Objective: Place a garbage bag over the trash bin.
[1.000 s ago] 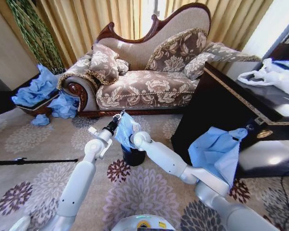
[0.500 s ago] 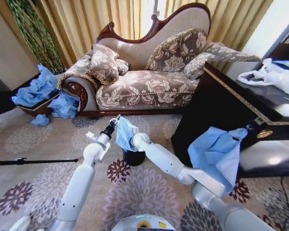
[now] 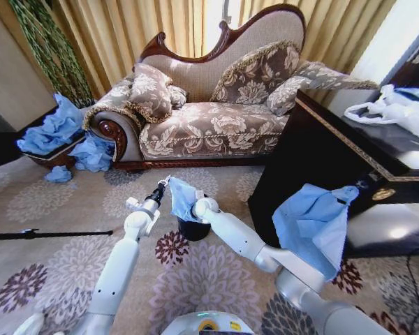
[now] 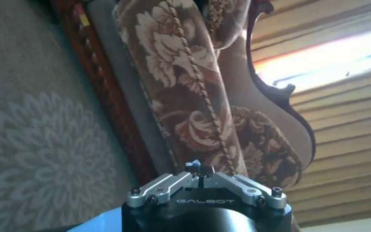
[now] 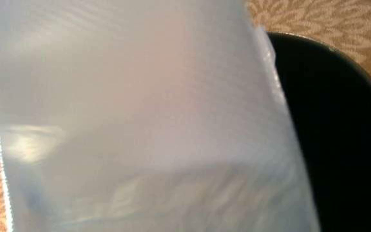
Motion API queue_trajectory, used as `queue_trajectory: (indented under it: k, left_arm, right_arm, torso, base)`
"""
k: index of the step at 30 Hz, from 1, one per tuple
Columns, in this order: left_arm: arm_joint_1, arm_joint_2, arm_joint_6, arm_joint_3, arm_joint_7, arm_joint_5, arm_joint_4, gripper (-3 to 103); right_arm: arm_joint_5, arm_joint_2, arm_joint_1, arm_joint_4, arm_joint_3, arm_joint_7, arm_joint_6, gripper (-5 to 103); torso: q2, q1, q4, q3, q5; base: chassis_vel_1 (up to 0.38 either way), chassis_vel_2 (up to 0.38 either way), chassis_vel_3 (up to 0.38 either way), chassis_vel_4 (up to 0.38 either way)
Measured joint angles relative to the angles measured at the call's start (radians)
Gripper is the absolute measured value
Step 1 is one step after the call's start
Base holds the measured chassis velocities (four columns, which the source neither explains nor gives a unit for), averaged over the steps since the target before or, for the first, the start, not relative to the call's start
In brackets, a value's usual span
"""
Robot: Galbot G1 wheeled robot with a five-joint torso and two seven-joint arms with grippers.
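Above the bin (image 3: pixel 193 228) on the carpet, my left gripper (image 3: pixel 163 184) pinched the bag (image 3: pixel 182 197) by 1 corner; the right gripper's state I couldn't tell. Bag unopened, bin not yet lined.

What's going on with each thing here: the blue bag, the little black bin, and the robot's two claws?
Garbage bag: held up above the bin, hanging loose, not yet over the rim.
Trash bin: upright on the carpet, unlined.
Left tool: shut on the bag's upper edge.
Right tool: at the bag's other side, above the bin; whether it is open or shut can't be told.
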Motion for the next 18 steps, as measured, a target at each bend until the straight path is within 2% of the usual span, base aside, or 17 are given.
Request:
queue_trajectory:
  k: [5,6,7,11,12,13,16,17,18]
  left_arm:
    - [0.006,-0.004,-0.003,0.001,0.005,0.02,0.023,0]
    - [0.008,-0.004,-0.003,0.001,0.007,0.023,0.027,0]
    - [0.008,-0.004,-0.003,0.001,0.007,0.023,0.027,0]
    - [0.009,-0.004,-0.005,0.001,0.008,0.026,0.032,0]
    - [0.009,-0.004,-0.005,0.001,0.008,0.026,0.032,0]
    - [0.007,-0.003,-0.006,0.001,0.008,0.027,0.035,0]
    - [0.004,-0.003,-0.008,0.001,0.008,0.028,0.043,0]
    - [0.004,-0.003,-0.008,0.001,0.008,0.028,0.043,0]
    - [0.004,-0.003,-0.008,0.001,0.008,0.028,0.044,0]
  right_arm:
    - [-0.036,-0.004,-0.014,0.03,0.008,-0.005,0.003,-1]
    - [-0.046,-0.013,-0.019,0.054,0.009,-0.005,0.003,4]
    - [-0.046,-0.013,-0.019,0.054,0.009,-0.005,0.003,4]
    - [-0.06,-0.075,-0.036,0.166,-0.001,0.017,0.008,26]
    - [-0.06,-0.075,-0.036,0.166,-0.001,0.017,0.008,26]
    - [-0.059,-0.1,-0.042,0.207,-0.007,0.039,0.008,26]
    - [-0.034,-0.158,-0.062,0.31,-0.017,0.107,0.006,42]
    - [-0.034,-0.158,-0.062,0.31,-0.017,0.107,0.006,42]
    - [-0.031,-0.171,-0.067,0.333,-0.02,0.122,0.006,47]
  torso:
    - [0.0,0.0,0.0001,0.0,0.0]
    - [0.0,0.0,0.0002,0.0,0.0]
    - [0.0,0.0,0.0002,0.0,0.0]
    - [0.0,0.0,0.0,0.0,0.0002]
    - [0.0,0.0,0.0,0.0,0.0002]
    - [0.0,0.0,0.0,0.0,0.0001]
    - [0.0,0.0,-0.0001,0.0,0.0002]
    - [0.0,0.0,-0.0001,0.0,0.0002]
    - [0.0,0.0,-0.0002,0.0,0.0001]
  base:
    - [0.0,0.0,0.0,0.0]
    - [0.0,0.0,0.0,0.0]
    - [0.0,0.0,0.0,0.0]
    - [0.0,0.0,0.0,0.0]
    - [0.0,0.0,0.0,0.0]
    - [0.0,0.0,0.0,0.0]
    - [0.0,0.0,0.0,0.0]
    - [0.0,0.0,0.0,0.0]
    - [0.0,0.0,0.0,0.0]
